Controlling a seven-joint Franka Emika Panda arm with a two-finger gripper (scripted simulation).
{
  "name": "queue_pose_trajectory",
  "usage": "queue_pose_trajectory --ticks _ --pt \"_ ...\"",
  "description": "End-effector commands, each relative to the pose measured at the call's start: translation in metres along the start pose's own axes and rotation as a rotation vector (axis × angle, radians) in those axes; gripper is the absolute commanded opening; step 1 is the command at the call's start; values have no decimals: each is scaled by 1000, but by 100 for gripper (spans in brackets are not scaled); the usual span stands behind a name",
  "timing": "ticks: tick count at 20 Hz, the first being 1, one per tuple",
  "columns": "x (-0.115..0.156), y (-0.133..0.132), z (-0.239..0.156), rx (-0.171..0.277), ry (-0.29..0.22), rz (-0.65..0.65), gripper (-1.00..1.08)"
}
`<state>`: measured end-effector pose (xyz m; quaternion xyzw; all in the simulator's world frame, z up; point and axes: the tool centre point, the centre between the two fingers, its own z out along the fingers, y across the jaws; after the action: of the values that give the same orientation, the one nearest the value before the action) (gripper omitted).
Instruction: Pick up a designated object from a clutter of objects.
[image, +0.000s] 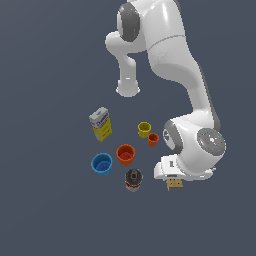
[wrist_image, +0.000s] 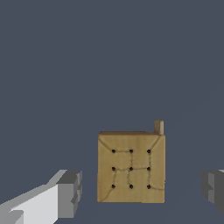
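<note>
The designated object is a flat tan square block with a grid of dots; it sits in the lower middle of the wrist view. My gripper is open, and the block lies between its two grey fingers without touching either. In the exterior view only a tan corner of the block peeks out under the white hand, and the gripper's fingers are hidden there. The clutter of objects lies toward the exterior view's left of the block.
A dark can stands closest to the hand. Beyond it are a blue cup, an orange cup, a small red-orange cup, a yellow cup and a yellow-white box.
</note>
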<state>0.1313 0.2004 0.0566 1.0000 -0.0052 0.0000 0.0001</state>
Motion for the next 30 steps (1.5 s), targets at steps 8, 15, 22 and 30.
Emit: queue_pose_trajectory --ticks 8,15,22,30 --pt "-1 0 42 0 0 1 100" --pt "0 -1 46 0 0 1 -100" --pt "0 -1 46 0 0 1 -100" --pt "-2 3 40 0 -1 1 -100"
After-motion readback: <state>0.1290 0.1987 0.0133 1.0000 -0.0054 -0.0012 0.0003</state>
